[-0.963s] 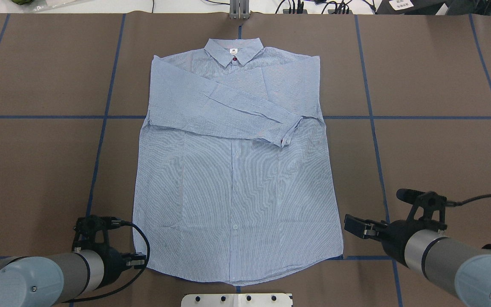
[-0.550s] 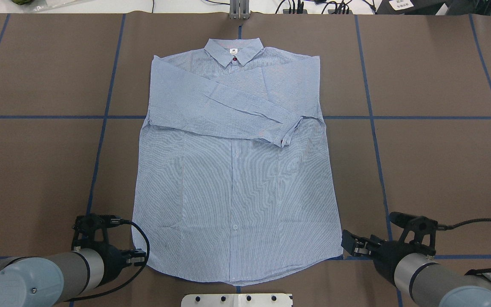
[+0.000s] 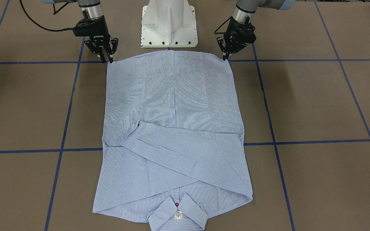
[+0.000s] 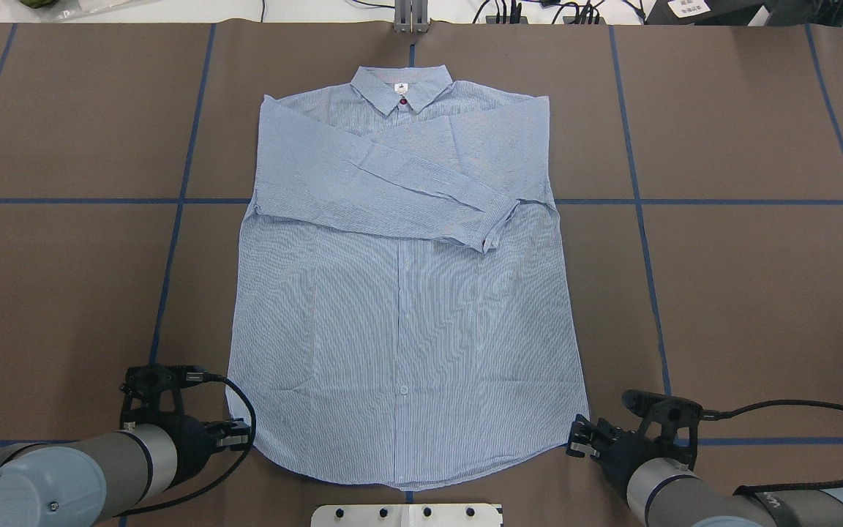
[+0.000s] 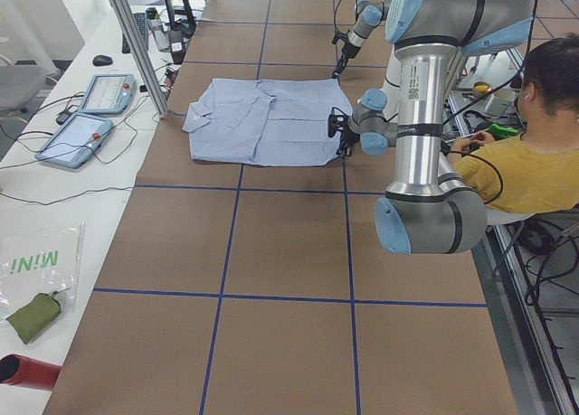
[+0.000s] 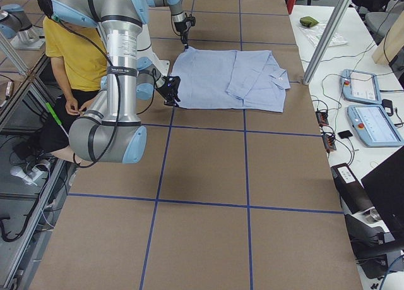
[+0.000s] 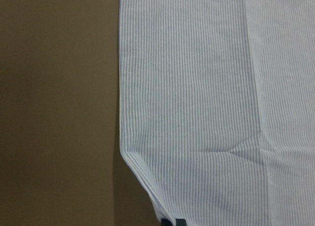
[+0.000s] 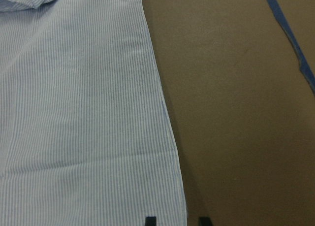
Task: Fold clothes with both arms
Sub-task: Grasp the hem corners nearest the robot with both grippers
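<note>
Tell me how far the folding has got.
Done: both sleeves lie folded across the chest of the shirt. In hand: the right gripper is open astride one corner of the hem; the left gripper looks shut at the other, grip unconfirmed. Left: bringing the hem to the collar; the body lies flat.

Right hand pulled back toward the robot and slid inward. The shirt hem corner, earlier apart from it, is now right at its fingertips. Left hand nudged slightly forward.
</note>
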`<state>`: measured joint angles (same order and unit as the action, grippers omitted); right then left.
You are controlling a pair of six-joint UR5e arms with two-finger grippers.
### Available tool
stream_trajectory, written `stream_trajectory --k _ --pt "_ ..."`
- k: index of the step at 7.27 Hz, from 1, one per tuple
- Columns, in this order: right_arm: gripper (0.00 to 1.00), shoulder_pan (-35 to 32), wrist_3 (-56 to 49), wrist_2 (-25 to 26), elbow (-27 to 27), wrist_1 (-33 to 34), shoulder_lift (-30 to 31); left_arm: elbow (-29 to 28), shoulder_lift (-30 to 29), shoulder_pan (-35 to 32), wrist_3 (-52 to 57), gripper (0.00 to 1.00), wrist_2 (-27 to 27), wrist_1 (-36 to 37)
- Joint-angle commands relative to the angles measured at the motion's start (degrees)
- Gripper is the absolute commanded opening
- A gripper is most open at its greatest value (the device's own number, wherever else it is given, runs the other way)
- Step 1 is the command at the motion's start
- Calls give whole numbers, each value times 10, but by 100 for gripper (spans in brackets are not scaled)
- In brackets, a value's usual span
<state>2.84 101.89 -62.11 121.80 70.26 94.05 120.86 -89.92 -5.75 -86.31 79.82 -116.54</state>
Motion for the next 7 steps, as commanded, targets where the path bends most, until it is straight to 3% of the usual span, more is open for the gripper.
stream_trajectory --k 1,3,4,6,7 --pt "40 4 2 4 -11 9 -5 1 0 0 0 0 -1 0" --pt "36 6 2 4 -11 18 -10 1 0 0 0 0 -1 0" --pt "26 8 2 4 -11 18 -13 1 0 0 0 0 -1 1" --pt "21 10 2 4 -12 31 -18 1 0 0 0 0 -1 1" --pt "12 10 2 4 -12 55 -32 8 0 0 1 0 0 1"
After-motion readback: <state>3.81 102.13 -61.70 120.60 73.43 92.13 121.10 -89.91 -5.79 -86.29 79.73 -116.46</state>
